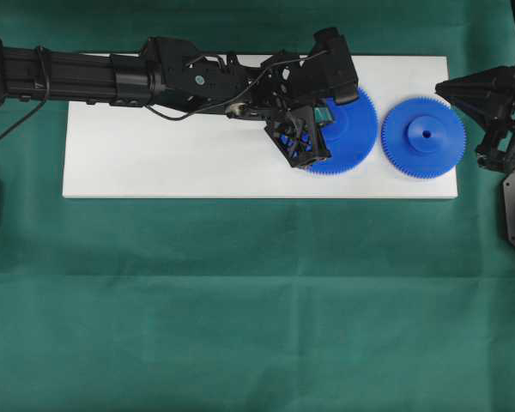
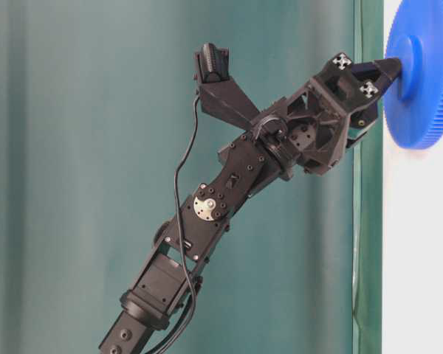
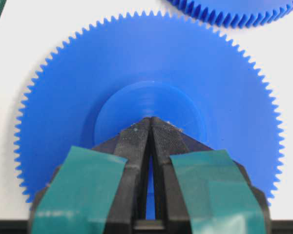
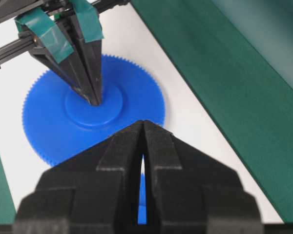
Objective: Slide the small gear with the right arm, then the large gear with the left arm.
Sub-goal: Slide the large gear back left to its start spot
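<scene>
Left pincer (image 3: 150, 122) clenched, tips pressed on large gear (image 3: 88, 87) hub, right pincer (image 4: 143, 126) clenched, empty.

Seen straight down from overhead, the white board (image 1: 197, 163) on green cloth; a table-level side camera and two close wrist cameras share the large gear (image 3: 151, 102).

From overhead, my left arm's black gripper (image 1: 313, 129) covered the hub and left part of the wider blue plastic toothed gear (image 1: 352, 129). In my left wrist view, the narrower blue toothed gear (image 3: 234, 10) was cut off at the far edge.
</scene>
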{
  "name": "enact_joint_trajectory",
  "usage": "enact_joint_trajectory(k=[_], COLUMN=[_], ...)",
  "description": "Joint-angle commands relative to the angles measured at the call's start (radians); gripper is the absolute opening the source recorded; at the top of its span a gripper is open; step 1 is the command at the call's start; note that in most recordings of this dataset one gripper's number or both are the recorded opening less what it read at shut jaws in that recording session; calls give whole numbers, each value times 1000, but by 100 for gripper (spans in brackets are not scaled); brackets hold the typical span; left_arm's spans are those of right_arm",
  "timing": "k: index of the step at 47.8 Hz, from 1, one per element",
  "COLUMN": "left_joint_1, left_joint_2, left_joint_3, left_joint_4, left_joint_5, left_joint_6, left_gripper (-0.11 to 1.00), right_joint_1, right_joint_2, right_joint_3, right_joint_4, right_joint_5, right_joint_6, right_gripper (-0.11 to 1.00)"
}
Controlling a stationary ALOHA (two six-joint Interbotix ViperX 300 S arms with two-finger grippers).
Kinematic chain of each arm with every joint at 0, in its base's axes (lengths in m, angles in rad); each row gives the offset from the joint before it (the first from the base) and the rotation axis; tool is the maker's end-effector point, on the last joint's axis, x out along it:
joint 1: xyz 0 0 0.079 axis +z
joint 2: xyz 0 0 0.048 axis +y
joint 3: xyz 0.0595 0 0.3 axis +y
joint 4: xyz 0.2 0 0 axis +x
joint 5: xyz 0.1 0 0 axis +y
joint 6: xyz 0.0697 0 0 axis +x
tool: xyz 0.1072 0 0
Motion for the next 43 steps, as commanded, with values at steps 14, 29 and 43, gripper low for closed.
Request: enact_joint_trajectory(k=[14, 29, 43], left_joint_1=[8, 21, 84], left_joint_2=[-110, -259, -430], left_joint_3=[132, 367, 624], left_joint_4=[-2, -2, -3], left_joint_5=[5, -20, -95], left_joint_6=[-3, -5, -26], left_gripper=[0, 0, 0], right_joint_1=[2, 0, 11], right_joint_2=[3, 5, 5], right_joint_3=[-8, -3, -3], right_joint_4=[-2, -2, -2], right_joint_5=[-11, -21, -26], right_joint_6=[0, 5, 6], right_gripper=[51, 51, 51])
